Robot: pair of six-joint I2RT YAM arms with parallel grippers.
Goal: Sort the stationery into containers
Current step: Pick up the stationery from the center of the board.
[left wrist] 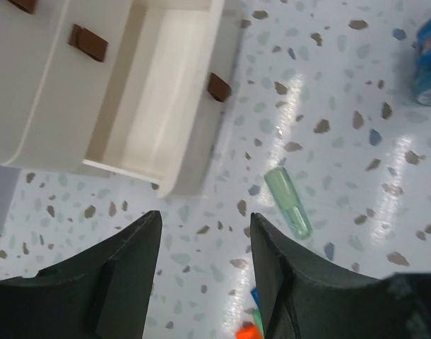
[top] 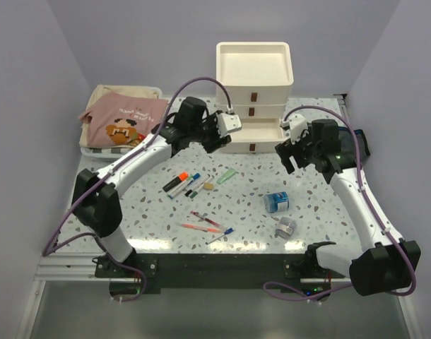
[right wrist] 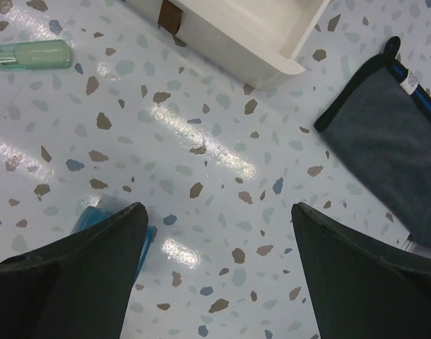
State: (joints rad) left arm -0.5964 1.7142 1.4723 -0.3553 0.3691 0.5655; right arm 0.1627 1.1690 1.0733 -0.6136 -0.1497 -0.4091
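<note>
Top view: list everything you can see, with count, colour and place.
drawer unit: one, cream, far centre, bottom drawer open
pouch: one, dark navy, far right
markers: cluster, orange, blue, dark, left of centre
highlighter: one, pale green, centre
pens: three, red and blue, near centre
blue jar: one, right of centre
grey jar: one, nearer than the blue
cloths: pile, pink and cream, far left
left arm: white and black, jaws open, by open drawer
right arm: white and black, jaws open, beside drawers
</note>
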